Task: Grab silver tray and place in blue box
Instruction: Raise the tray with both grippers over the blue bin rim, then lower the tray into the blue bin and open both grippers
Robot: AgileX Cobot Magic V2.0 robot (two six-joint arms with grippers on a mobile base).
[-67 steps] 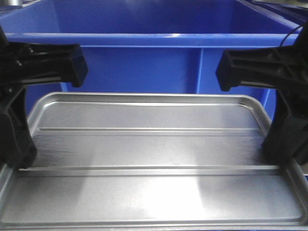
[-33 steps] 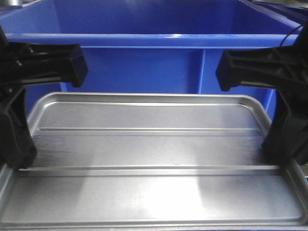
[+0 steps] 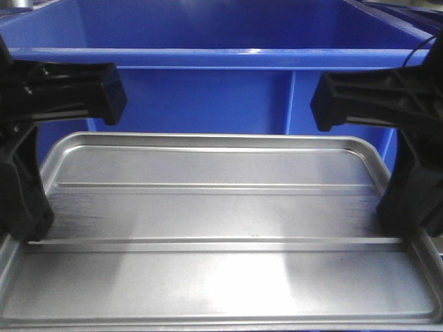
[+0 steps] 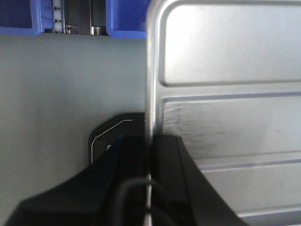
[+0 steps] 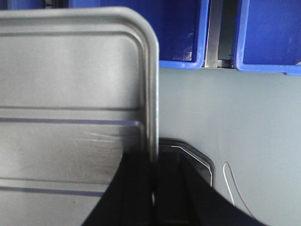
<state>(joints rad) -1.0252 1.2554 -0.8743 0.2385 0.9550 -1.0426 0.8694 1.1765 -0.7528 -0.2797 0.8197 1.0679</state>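
**Tray pinched at both short ends, facing the box wall**
My left pincer [image 4: 149, 157] and right pincer [image 5: 153, 165] each clamp the rolled rim of the silver tray [image 3: 221, 207], one at each end, which I judge is to hold it level. The tray is empty and sits lower than the rim of the blue box [image 3: 208, 58], whose visible inside holds nothing.

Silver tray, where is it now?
Front view, lower frame: the silver tray is held just outside the blue box, between the left gripper and right gripper.
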